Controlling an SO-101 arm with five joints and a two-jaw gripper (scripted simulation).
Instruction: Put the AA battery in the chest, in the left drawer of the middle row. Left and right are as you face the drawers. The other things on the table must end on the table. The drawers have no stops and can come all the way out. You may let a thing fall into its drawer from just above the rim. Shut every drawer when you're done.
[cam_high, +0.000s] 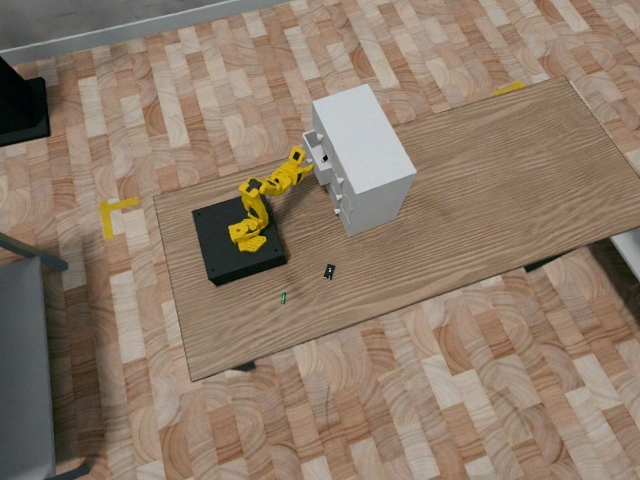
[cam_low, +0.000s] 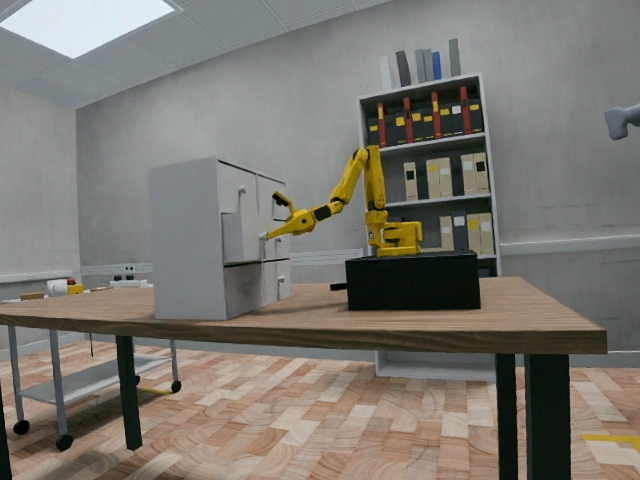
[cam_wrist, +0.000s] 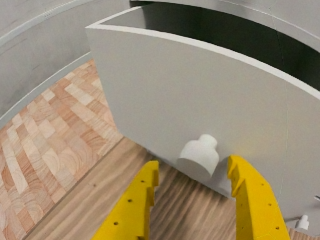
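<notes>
The white chest (cam_high: 361, 139) (cam_low: 186, 237) stands on the table with its drawers facing the arm. The left drawer of the middle row (cam_high: 310, 142) (cam_low: 240, 232) (cam_wrist: 200, 87) is pulled partly out. My gripper (cam_high: 309, 166) (cam_low: 264, 236) (cam_wrist: 192, 162) is at its front, with the two yellow fingers on either side of the drawer's knob (cam_wrist: 200, 151). A small gap shows on each side of the knob. The AA battery (cam_high: 283, 298), small and green, lies on the table near the front edge, far from the gripper.
A small black object (cam_high: 328, 271) lies on the table right of the battery. The arm stands on a black base block (cam_high: 222, 248) (cam_low: 413, 281). The other drawers are shut. The table (cam_high: 491, 170) extends far to the right of the chest.
</notes>
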